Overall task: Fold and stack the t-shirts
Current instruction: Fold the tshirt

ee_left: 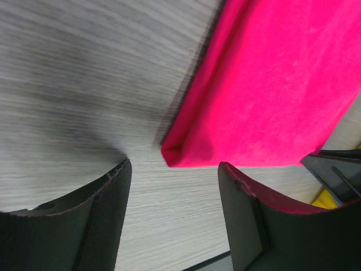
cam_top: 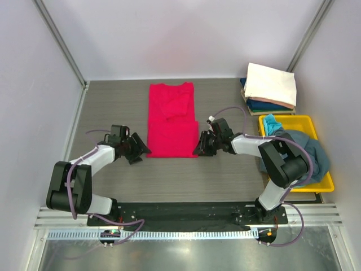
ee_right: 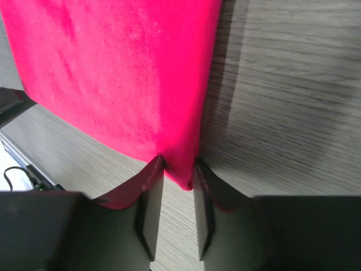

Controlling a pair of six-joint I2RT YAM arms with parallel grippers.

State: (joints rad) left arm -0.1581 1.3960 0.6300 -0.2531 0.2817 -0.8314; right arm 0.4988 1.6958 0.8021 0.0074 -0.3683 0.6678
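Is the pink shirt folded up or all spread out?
Half folded. The pink shirt lies as a long strip with its sleeves tucked in, and its near corner shows a doubled edge. It isn't folded short yet.

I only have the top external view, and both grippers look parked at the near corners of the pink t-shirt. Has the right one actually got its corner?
Observer: Not yet. In the right wrist view, the right gripper has its fingertips closing on the near corner of the crimson-pink t-shirt, with the cloth between them not yet pinched.
Operator: And the left?
Observer: The left gripper is open wide. Its corner lies just ahead of the gap, not between the pads.
Operator: Is that corner lifted?
Observer: No, it rests on the table, and its edge looks like a rounded fold.
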